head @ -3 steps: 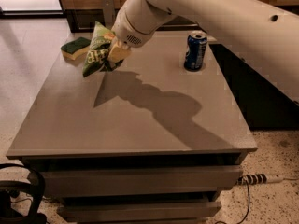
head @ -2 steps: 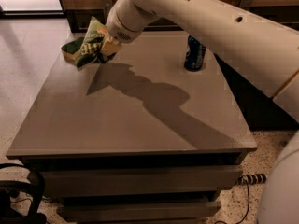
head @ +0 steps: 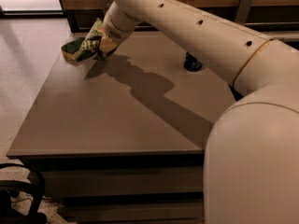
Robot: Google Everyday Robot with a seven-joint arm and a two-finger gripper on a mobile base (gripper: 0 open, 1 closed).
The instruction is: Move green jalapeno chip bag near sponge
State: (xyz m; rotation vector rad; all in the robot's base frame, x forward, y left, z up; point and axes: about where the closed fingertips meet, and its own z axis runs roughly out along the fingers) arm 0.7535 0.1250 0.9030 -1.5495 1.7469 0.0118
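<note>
The green jalapeno chip bag (head: 92, 43) is a crinkled light-green foil bag held at the far left of the table. My gripper (head: 103, 45) is shut on the bag and holds it just above the table top, right beside the sponge. The sponge (head: 72, 50) has a dark green top over yellow foam and lies at the table's far left edge. The bag overlaps the sponge's right end in the camera view. My white arm reaches in from the right and crosses the back of the table.
The grey-brown table (head: 117, 120) has drawers below its front edge. A dark can (head: 192, 63) stands at the back right, mostly hidden behind my arm. A black chair part (head: 18, 195) is at the lower left on the floor.
My gripper has carried the chip bag further left and lower, from above the table's back to right against the sponge. The arm now covers most of the can.
</note>
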